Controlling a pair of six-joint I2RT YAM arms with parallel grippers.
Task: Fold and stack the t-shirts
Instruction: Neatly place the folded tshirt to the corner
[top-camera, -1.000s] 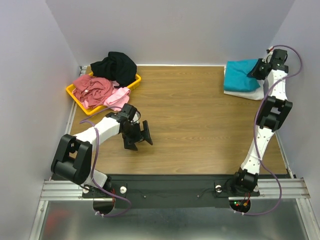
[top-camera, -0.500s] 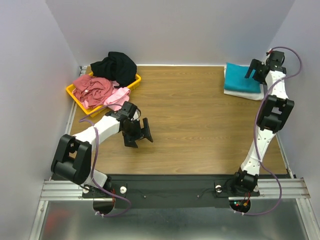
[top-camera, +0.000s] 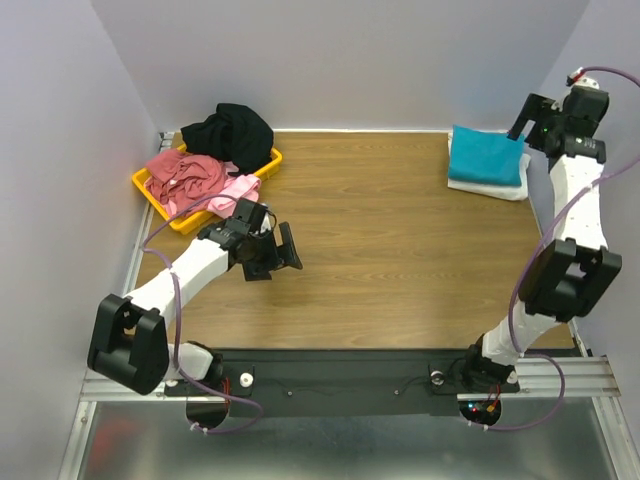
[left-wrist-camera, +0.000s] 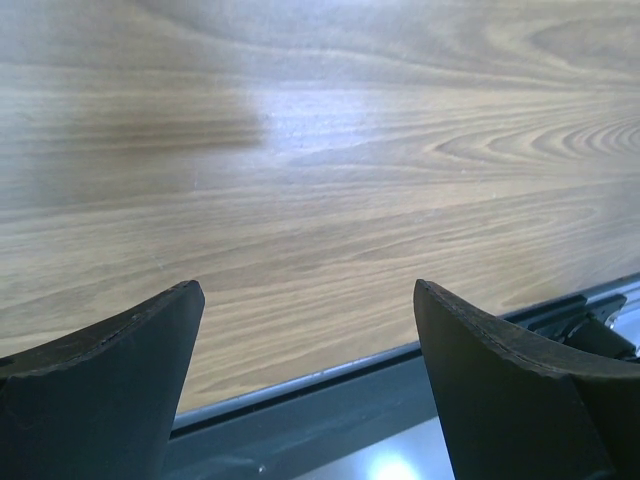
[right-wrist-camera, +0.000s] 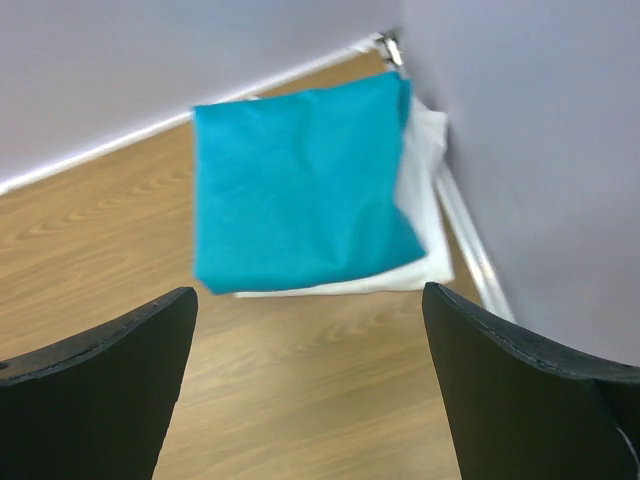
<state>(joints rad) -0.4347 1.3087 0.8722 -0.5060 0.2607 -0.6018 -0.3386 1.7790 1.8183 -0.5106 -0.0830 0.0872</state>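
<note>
At the far right corner of the tabletop (top-camera: 400, 230): a folded stack of two.
The teal t-shirt (right-wrist-camera: 300, 180) lies squared on the white t-shirt (right-wrist-camera: 420, 190) by the wall, probably to keep the middle free for folding. The black t-shirt (top-camera: 230, 128), dusty red t-shirt (top-camera: 185, 172) and pink t-shirt (top-camera: 235, 192) sit crumpled at the yellow tray (top-camera: 268, 163), far left. The right hand (right-wrist-camera: 308, 300) hangs above the stack, spread wide, empty. The left hand (left-wrist-camera: 308, 290), equally wide and empty, hovers over bare wood near the tray.

Your right claw (top-camera: 527, 118) has lifted off the teal t-shirt (top-camera: 487, 157) and now hangs clear of it, jaws apart, its arm stretched taller. Your left claw (top-camera: 276, 254) has edged slightly nearer the yellow tray (top-camera: 268, 163).
</note>
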